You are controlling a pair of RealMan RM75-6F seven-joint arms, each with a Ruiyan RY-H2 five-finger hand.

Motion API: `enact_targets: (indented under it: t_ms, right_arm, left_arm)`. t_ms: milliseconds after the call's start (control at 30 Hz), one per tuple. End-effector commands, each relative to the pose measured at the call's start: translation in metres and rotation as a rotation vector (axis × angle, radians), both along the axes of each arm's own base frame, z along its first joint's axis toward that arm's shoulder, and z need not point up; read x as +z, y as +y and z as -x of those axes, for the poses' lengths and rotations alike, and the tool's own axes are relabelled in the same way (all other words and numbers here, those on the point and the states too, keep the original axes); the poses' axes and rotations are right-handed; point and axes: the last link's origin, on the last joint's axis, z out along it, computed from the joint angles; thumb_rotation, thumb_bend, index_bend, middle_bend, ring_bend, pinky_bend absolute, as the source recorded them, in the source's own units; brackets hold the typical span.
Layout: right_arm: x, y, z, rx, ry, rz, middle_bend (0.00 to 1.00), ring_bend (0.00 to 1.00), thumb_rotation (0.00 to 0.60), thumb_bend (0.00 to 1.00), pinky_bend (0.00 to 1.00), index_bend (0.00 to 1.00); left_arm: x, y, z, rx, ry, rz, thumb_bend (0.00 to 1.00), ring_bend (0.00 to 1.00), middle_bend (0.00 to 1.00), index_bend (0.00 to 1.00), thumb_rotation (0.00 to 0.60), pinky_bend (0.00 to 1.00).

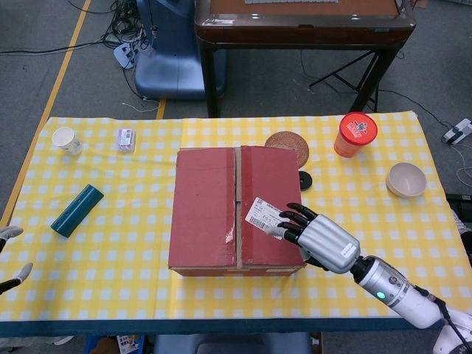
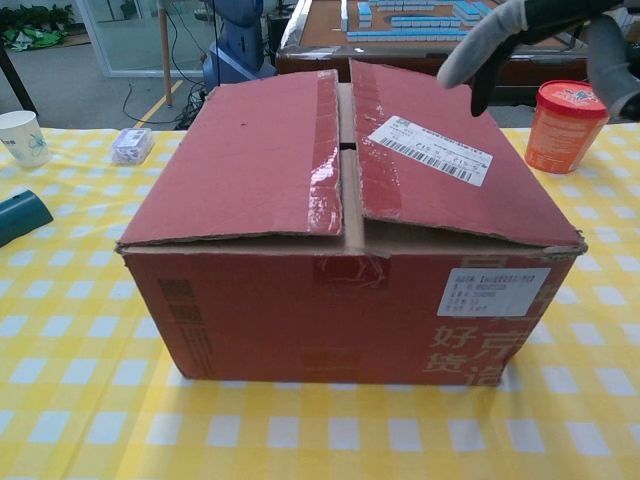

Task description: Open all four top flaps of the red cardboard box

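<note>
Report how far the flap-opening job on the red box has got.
Done: nothing yet. Both outer flaps of the red box lie closed, meeting at the centre seam. In hand: the right hand hovers over the right flap near the shipping label, fingers mostly closed, holding nothing. The left hand sits at the table's left edge. Left: all four flaps.

Red cardboard box (image 2: 340,300): large characters "好货" legible on front; barcode shipping label (image 2: 429,149) and front sticker (image 2: 493,291) unreadable.
</note>
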Motion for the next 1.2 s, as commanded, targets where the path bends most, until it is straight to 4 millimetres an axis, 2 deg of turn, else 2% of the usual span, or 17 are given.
enact_targets:
  t_ms: [33,367,600,833,1200]
  right_arm:
    - [-0.012,-0.013,-0.023,0.056,0.022,-0.018,0.33,0.17,0.600,1.00,0.10,0.22]
    - [-0.044,-0.036,-0.063,0.154,0.082,-0.040,0.34,0.17,0.600,1.00,0.10,0.24]
    - [-0.066,-0.045,-0.078,0.179,0.125,-0.065,0.34,0.17,0.600,1.00,0.10,0.24]
    - [-0.072,-0.048,-0.080,0.174,0.145,-0.067,0.35,0.17,0.600,1.00,0.10,0.24]
    - [-0.069,-0.049,-0.065,0.124,0.174,-0.063,0.38,0.18,0.600,1.00,0.10,0.24]
  left_arm:
    - [0.001,-0.001,0.001,0.002,-0.002,-0.003,0.27,0.10,0.24,0.32,0.600,0.00]
    - [0.003,-0.004,0.004,0.007,-0.009,-0.012,0.27,0.10,0.24,0.32,0.600,0.00]
    - [0.004,-0.008,0.010,0.024,-0.015,-0.016,0.27,0.10,0.24,0.32,0.600,0.00]
    - [0.007,-0.011,0.015,0.030,-0.019,-0.023,0.27,0.10,0.24,0.32,0.600,0.00]
    - [0.006,-0.013,0.016,0.024,-0.025,-0.038,0.27,0.10,0.24,0.32,0.600,0.00]
